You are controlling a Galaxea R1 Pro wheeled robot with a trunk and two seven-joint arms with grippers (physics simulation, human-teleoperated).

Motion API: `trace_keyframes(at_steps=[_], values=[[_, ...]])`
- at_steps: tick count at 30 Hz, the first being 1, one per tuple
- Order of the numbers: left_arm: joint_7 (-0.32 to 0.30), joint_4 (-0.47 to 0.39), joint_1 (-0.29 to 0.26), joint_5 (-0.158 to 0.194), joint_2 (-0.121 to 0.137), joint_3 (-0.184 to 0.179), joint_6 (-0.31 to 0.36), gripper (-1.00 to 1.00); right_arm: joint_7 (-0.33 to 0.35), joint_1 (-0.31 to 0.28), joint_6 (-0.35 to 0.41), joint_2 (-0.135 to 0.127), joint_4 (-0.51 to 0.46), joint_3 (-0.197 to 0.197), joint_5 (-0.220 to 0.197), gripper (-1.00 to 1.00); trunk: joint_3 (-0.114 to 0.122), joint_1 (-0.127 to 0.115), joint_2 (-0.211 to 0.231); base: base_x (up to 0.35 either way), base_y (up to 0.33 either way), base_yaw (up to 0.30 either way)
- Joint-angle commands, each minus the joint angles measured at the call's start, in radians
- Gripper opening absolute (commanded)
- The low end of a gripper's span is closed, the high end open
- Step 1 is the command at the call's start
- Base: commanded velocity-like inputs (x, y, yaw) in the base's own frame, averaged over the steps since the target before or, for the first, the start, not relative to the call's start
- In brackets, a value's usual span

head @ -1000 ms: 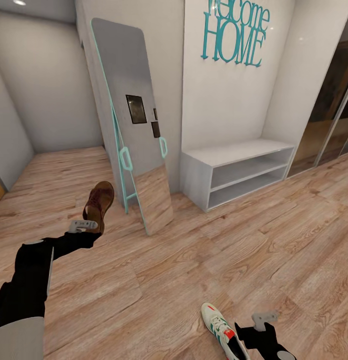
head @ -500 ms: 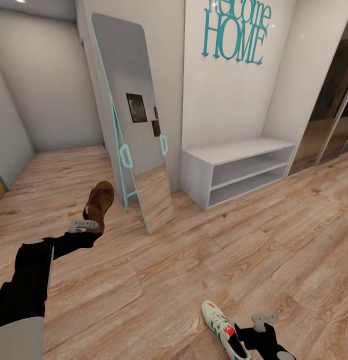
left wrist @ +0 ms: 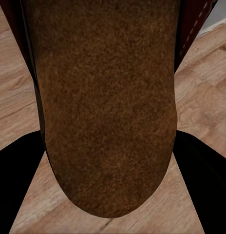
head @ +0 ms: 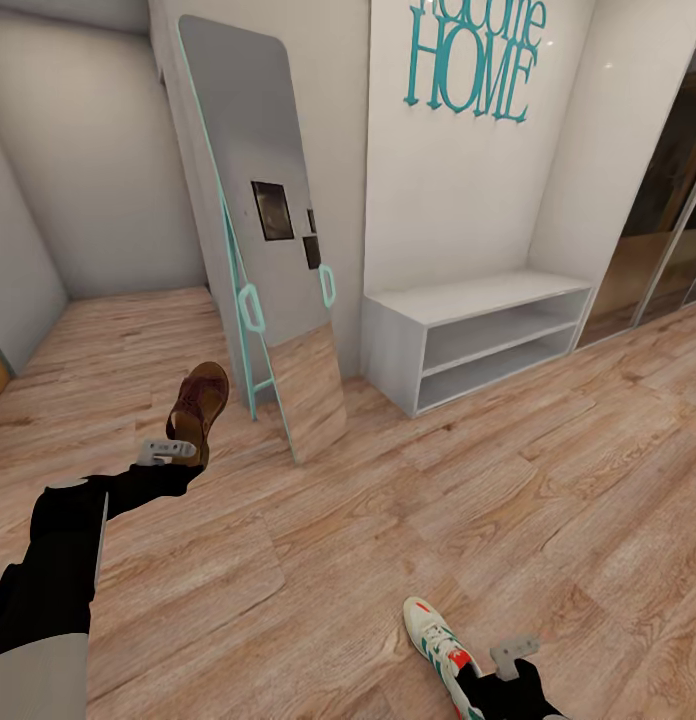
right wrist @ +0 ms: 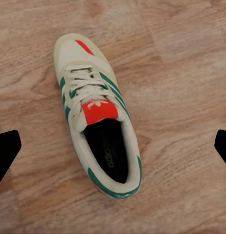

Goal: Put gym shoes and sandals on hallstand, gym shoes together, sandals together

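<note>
Left hand: my left gripper [head: 168, 450] holds one brown sandal [head: 197, 403]. In the left wrist view the sandal [left wrist: 105, 102] sits right between the fingers, its tan sole facing the camera.
Right hand: my right gripper [head: 513, 652] hangs over one gym shoe [head: 440, 648]. The fingers [right wrist: 7, 148] are spread wide, with nothing in them.
Shoe and fingers: in the right wrist view the gym shoe [right wrist: 96, 117] lies on the corridor floor [right wrist: 176, 73], straight below and between the two fingers. Its long way runs crosswise to the line from finger to finger, a bit slanted, so I think the fingers would close on its sides.
Nearer arm: the right one, since the left is full.
Rack: a low white bench [head: 478, 335] with two shelves stands far ahead of both hands, by the wall. I think the sandal goes up after this grab.
</note>
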Motion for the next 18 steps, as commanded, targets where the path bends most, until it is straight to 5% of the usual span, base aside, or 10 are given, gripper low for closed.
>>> trace_keyframes(at_steps=[1, 8, 18], values=[[-0.011, -0.001, -0.001, -0.009, 0.000, 0.001, 0.003, -1.00, 0.004, 0.000, 0.006, 0.000, -0.002, 0.001, 0.011, 1.00, -0.001, 0.000, 0.000, 0.000, 0.000, 0.000], [-0.011, -0.001, -0.001, -0.009, 0.000, 0.001, 0.003, -1.00, 0.004, 0.000, 0.006, -0.002, -0.002, 0.004, 0.028, 1.00, -0.001, 0.000, 0.000, 0.000, 0.000, 0.000], [-0.011, -0.001, -0.001, -0.010, 0.001, 0.001, 0.003, -1.00, 0.005, 0.000, 0.007, -0.002, -0.002, 0.004, 0.179, 1.00, -0.001, 0.000, 0.000, 0.000, 0.000, 0.000]])
